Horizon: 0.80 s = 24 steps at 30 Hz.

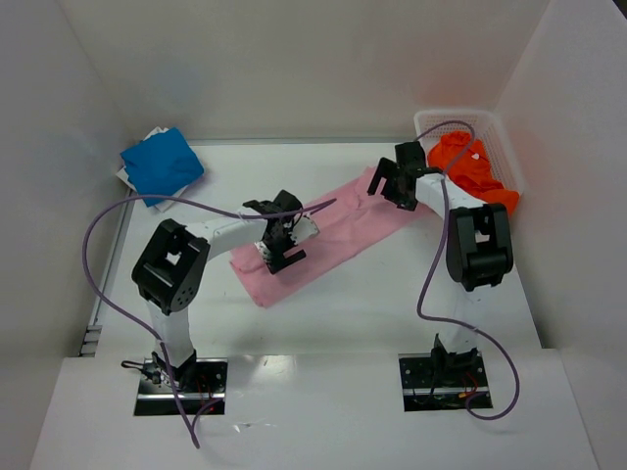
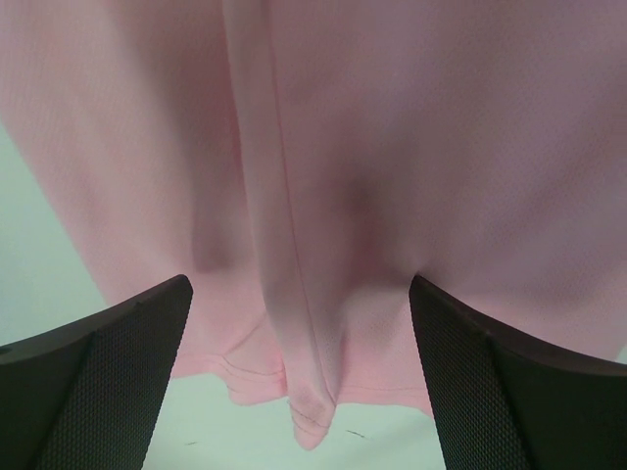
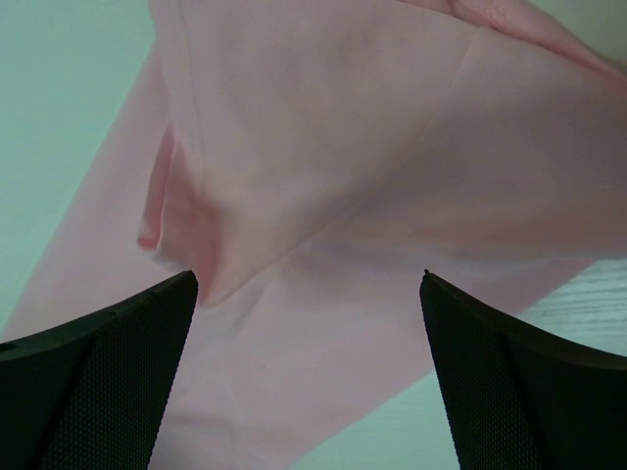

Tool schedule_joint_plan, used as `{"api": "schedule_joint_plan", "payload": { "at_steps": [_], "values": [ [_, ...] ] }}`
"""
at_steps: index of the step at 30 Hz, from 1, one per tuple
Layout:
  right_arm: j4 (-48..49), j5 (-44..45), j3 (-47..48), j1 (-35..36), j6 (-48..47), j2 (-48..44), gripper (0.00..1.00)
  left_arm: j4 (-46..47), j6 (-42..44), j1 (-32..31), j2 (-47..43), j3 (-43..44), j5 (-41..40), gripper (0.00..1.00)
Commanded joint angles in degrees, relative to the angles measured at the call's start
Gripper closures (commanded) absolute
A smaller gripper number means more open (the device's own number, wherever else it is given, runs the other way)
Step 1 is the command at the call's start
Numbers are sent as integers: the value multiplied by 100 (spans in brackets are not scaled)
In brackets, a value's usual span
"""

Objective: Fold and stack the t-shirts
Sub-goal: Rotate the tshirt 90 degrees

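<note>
The light pink t-shirt (image 1: pixel 345 229) lies on the table as a long narrow strip, running diagonally from near left to far right. My left gripper (image 1: pixel 282 251) hovers open over its near-left end; in the left wrist view the pink t-shirt (image 2: pixel 392 147) fills the frame, with a hem fold between the spread fingers of the left gripper (image 2: pixel 299 286). My right gripper (image 1: pixel 392 184) is open over the far-right end, and the pink t-shirt (image 3: pixel 343 147) lies under the right gripper (image 3: pixel 308 279). The blue t-shirt (image 1: pixel 162 164) sits folded at the back left. The orange t-shirt (image 1: pixel 470 168) is bunched in the basket.
A white mesh basket (image 1: pixel 431 121) stands at the back right against the side wall. White sheets (image 1: pixel 125 176) stick out under the blue t-shirt. White walls enclose the table (image 1: pixel 372 304) on three sides. Purple cables arch over both arms.
</note>
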Motion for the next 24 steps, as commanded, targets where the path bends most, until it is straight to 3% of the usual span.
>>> {"api": "schedule_joint_plan", "payload": {
  "at_steps": [1,12,24],
  "values": [
    [76,63,370,-36,-87,312,0,-373,-154,-201,26,-35,456,0],
    [-100,63,1187,25,-140,1165,0,-532,-479,-306,25,-35,888,0],
    [5,-271,2005,614,-78,2052,0,-532,-699,-658,192,-35,1239,0]
  ]
}}
